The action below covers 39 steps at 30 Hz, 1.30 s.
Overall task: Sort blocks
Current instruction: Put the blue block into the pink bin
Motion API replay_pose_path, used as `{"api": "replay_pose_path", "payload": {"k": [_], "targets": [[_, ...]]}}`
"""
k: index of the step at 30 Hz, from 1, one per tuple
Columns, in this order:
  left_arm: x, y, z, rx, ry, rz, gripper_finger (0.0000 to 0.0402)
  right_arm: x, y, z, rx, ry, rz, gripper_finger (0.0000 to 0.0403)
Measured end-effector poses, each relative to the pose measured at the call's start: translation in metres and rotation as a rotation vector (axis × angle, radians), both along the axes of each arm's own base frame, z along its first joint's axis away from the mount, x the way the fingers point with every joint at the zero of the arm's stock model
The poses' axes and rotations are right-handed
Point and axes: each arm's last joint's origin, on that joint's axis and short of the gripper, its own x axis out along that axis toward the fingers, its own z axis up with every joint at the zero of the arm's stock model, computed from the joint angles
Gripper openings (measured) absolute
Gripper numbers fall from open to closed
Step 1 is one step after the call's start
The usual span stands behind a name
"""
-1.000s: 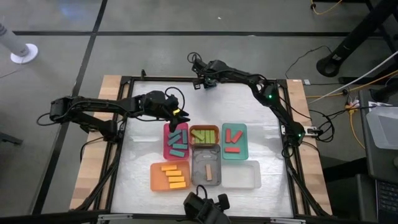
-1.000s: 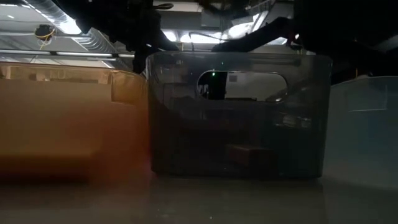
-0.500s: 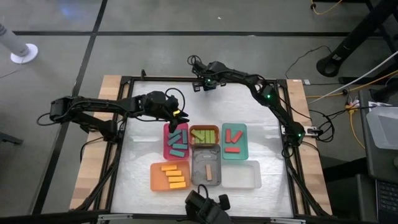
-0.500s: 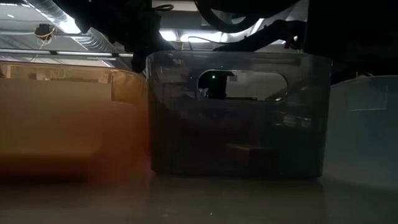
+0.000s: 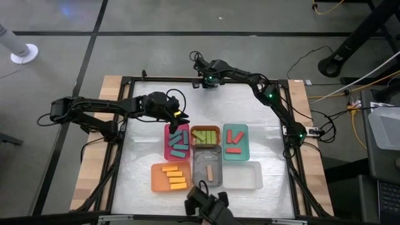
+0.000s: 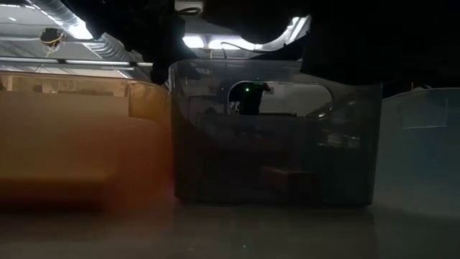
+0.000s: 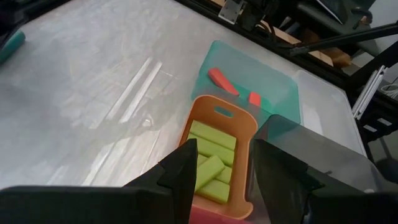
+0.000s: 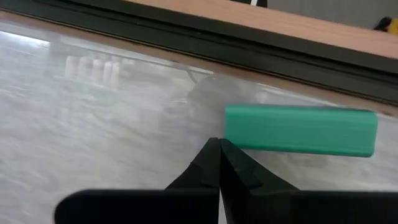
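A teal-green block (image 8: 300,129) lies flat on the table close to the far edge. My right gripper (image 8: 219,144) is shut, with its tips low beside one end of that block; it shows at the table's far middle in the high view (image 5: 209,80). My left gripper (image 7: 221,155) is open and empty, above the far end of the pink tray (image 5: 177,142), which holds teal blocks. Lime blocks (image 7: 211,158) lie in the orange tray (image 5: 205,135). Red blocks (image 7: 222,81) lie in the teal tray (image 5: 235,142). My right gripper's shut fingertips (image 8: 214,152) stand at the block's near long side, by its end (image 8: 231,140), coming low along the table. I cannot tell whether they touch it. The block lies flat on the table.
An orange tray (image 5: 170,177) holds yellow-orange blocks, a grey tray (image 5: 207,169) holds a brown block, and a clear tray (image 5: 242,176) stands at the near right. The table's black frame (image 8: 249,43) runs just beyond the teal-green block. Bare table lies left of the trays.
My right gripper has gone a little toward the table's far edge.
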Motion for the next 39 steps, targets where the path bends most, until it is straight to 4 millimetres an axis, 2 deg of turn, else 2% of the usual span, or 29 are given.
{"api": "replay_pose_path", "payload": {"k": [21, 32, 39], "targets": [[0.0, 0.0, 0.0, 0.001, -0.001, -0.001, 0.0143, -0.007, -0.009, 0.0, -0.049, 0.032, -0.117, 0.0002], [0.0, 0.0, 0.0, 0.0, -0.002, 0.0, 0.0143, -0.015, -0.02, -0.004, 0.075, -0.026, -0.131, 0.0002], [0.0, 0.0, 0.0, 0.005, -0.002, -0.003, 0.0143, -0.017, -0.023, -0.006, 0.237, -0.125, -0.081, 0.0002]]}}
